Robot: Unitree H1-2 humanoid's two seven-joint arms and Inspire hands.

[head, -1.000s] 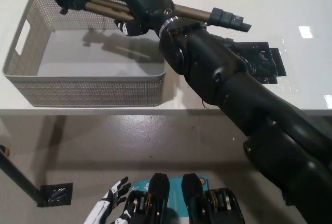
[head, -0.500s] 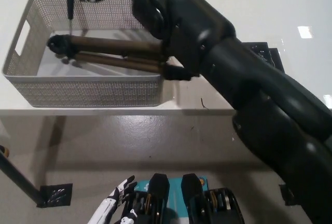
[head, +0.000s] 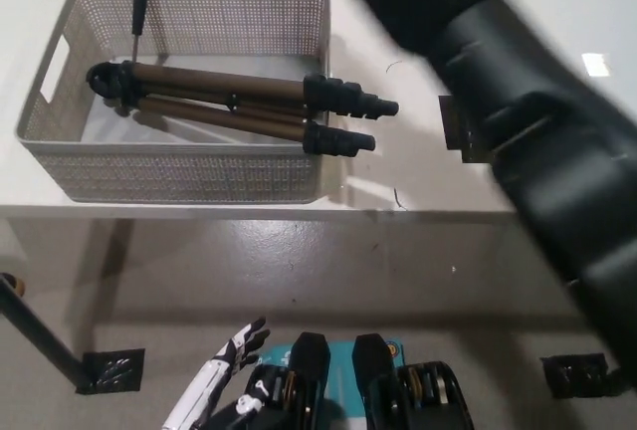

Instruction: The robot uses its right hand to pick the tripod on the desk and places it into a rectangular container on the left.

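In the head view, the tripod (head: pixel 234 107) lay folded inside the grey perforated rectangular container (head: pixel 179 176) on the white desk (head: pixel 418 166). Its black head end sat near the container's left wall, with a thin black handle (head: pixel 140 4) standing up from it against the back wall. The bronze-coloured legs ran rightward across the container's floor, and their black feet (head: pixel 350 121) stuck out over the right rim, hanging above the desk surface. Nothing gripped the tripod; it rested free of both hands.

The black right arm (head: pixel 518 121) filled the upper right of the frame as a large, blurred mass, crossing from the top middle down to the right edge. Its hand lay beyond the top edge or was lost in the blur, so whether its fingers were spread or closed could not be told. The arm was above the desk, to the right of the container, and clear of the tripod's feet.

A dark flat patch (head: pixel 453 126) lay on the desk just beside the arm, partly hidden by it.

The white left hand (head: pixel 227 360) hung low at the bottom left, below the desk's front edge and above the grey floor (head: pixel 299 271). Its fingers were spread apart and held nothing.

On the floor, a black square plate (head: pixel 111 368) showed at the lower left with a dark pole (head: pixel 35 335) running to it, and another black plate (head: pixel 575 375) at the lower right.
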